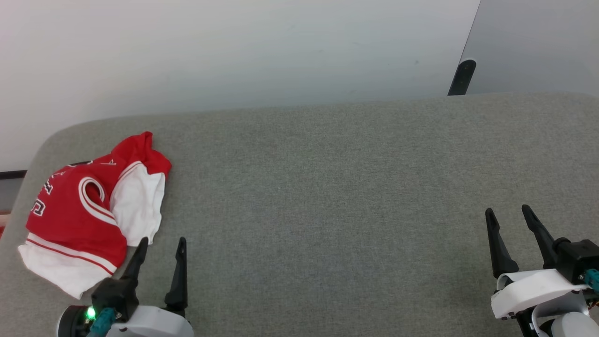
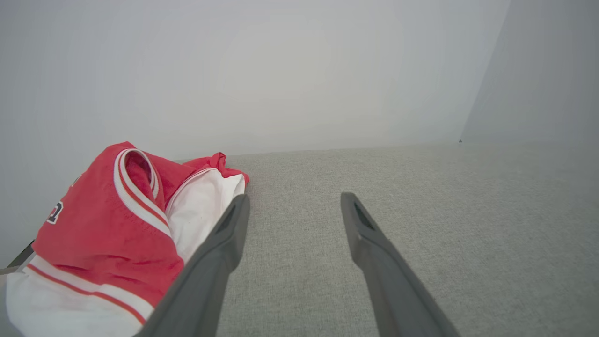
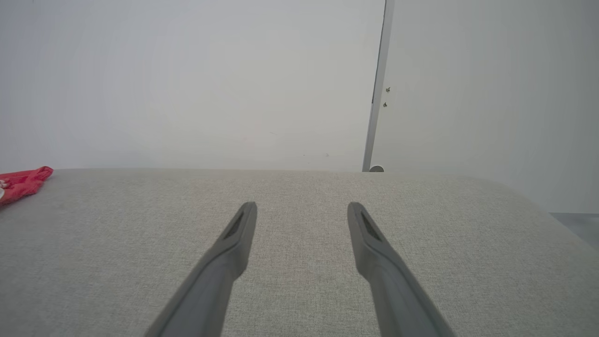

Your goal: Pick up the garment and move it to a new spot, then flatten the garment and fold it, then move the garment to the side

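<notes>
Garment (image 1: 89,206), crumpled red jersey T-shirt with white sleeves, lies mid-left of frame on grey fabric surface (image 1: 327,187), just beside left gripper (image 1: 163,240), fingers apart, empty. Right gripper (image 1: 507,209) lower right, likewise spread. Cloth likely soft, light, floppy; pinch raised white sleeve fold.

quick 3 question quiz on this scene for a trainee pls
1. True or false: the shirt lies flat and folded in the middle of the grey surface.
2. Which is nearer the shirt: (a) the left jaws or (b) the right jaws?
3. Fill in: both sets of jaws stand ____, holding nothing.

Key:
1. False: it is crumpled at the left end.
2. a
3. open
</notes>
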Tool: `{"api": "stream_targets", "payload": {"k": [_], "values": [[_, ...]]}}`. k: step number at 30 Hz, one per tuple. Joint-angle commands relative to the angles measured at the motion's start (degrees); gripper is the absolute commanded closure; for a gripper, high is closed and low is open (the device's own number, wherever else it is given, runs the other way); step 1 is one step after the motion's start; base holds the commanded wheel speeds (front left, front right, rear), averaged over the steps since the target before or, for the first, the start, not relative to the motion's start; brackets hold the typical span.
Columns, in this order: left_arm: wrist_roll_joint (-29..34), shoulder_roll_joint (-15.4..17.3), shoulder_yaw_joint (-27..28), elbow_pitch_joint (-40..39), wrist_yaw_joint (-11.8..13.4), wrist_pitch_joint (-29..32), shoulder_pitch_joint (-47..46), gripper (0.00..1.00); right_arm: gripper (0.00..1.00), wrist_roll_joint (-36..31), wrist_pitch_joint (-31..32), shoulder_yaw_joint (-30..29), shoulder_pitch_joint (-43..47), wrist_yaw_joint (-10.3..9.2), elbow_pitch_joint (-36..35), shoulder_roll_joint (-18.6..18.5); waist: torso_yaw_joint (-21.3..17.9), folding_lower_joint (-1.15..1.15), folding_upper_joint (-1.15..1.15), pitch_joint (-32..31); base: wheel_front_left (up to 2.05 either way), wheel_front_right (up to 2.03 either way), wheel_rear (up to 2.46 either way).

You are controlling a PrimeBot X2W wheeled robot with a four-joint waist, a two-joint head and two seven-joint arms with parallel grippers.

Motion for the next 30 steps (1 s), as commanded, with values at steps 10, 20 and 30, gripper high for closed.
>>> {"api": "stream_targets", "payload": {"k": [10, 20, 30], "values": [[0.19, -0.58, 0.38, 0.62, -0.66, -0.25, -0.36, 0.00, 0.00, 0.71, -0.48, -0.17, -0.61, -0.06, 0.35, 0.04, 0.35, 0.00, 0.00, 0.00, 0.00, 0.00, 0.00], [-1.36, -1.35, 0.84, 1.39, -0.77, -0.25, -0.33, 0.00, 0.00, 2.85, -0.57, 0.98, -0.84, -0.06, 0.73, -0.05, 3.22, 0.00, 0.00, -0.68, 0.00, 0.00, 0.00], [-1.82, -1.74, 2.42, 2.82, -0.82, -0.25, 0.59, 0.00, 0.00, 3.31, -0.43, 3.87, -0.84, -0.06, 1.23, -0.37, 12.05, 0.00, 0.00, -1.11, 0.00, 0.00, 0.00]]}}
